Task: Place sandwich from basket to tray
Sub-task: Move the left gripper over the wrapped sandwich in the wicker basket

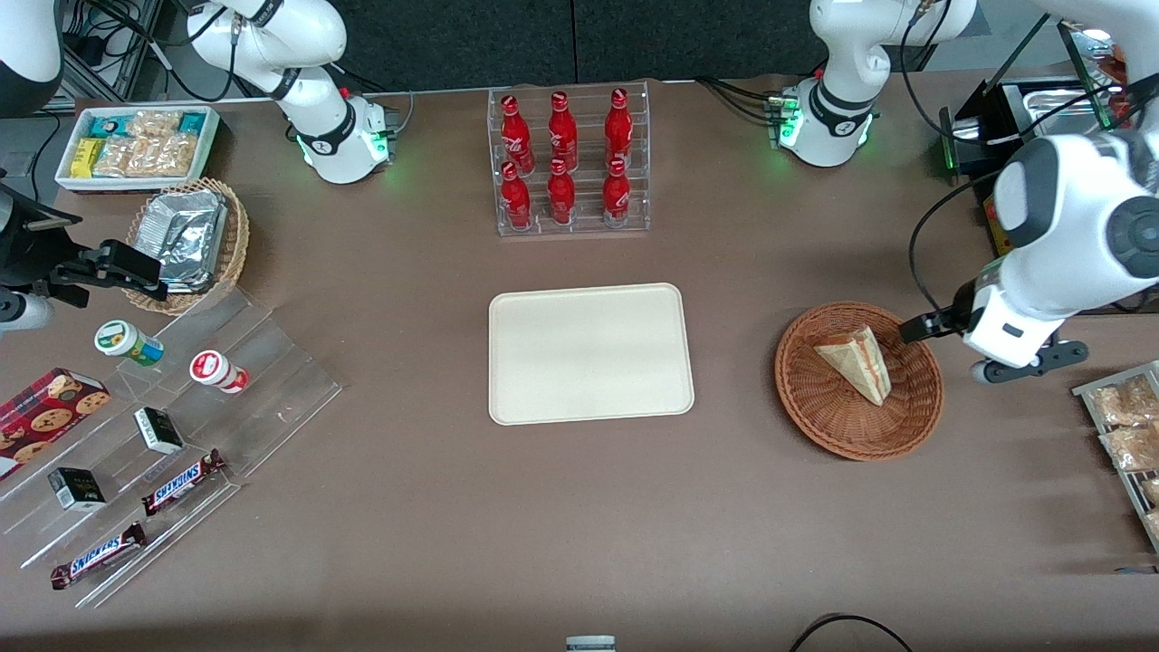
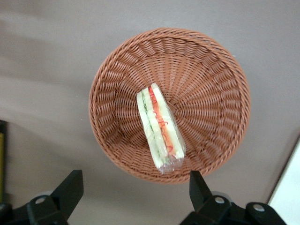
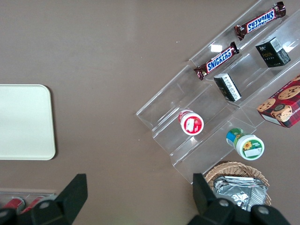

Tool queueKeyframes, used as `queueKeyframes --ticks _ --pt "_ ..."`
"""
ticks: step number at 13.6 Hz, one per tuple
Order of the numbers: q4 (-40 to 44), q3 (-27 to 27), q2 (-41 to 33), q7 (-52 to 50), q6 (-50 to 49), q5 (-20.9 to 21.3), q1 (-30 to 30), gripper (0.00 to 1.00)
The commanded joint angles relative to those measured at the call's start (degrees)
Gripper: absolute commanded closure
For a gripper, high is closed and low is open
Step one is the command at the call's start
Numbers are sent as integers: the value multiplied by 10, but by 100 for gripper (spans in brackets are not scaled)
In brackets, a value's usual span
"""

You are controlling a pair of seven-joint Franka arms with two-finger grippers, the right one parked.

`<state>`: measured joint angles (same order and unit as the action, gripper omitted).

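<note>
The sandwich (image 1: pixel 856 362), a wrapped wedge of pale bread with red, orange and green filling along its edge, lies in the round reddish-brown wicker basket (image 1: pixel 815 407). It also shows in the left wrist view (image 2: pixel 159 129), lying in the basket (image 2: pixel 206 70). My left gripper (image 1: pixel 942 328) hovers above the table just outside the basket's rim, toward the working arm's end. Its fingers are open and empty (image 2: pixel 136 180). The cream-white tray (image 1: pixel 589 353) lies bare at the table's middle, beside the basket.
A clear rack of red bottles (image 1: pixel 570 163) stands farther from the front camera than the tray. A rack of snack packets (image 1: pixel 1123 435) sits at the working arm's end. A clear stepped shelf (image 1: pixel 163 426), a foil-packet basket (image 1: pixel 186 240) and a white bin (image 1: pixel 136 145) lie toward the parked arm's end.
</note>
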<state>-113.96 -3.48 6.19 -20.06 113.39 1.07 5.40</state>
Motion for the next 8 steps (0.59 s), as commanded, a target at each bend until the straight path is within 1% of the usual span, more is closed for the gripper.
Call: queueKeyframes --ticks 1,3,5,8 --pt "-73 7 -16 -114 88 9 12 0" --pt "-114 7 -13 -181 144 9 27 0" --pt "-148 7 -11 -228 191 9 29 0" --pt "-164 7 -1 -251 220 9 29 0"
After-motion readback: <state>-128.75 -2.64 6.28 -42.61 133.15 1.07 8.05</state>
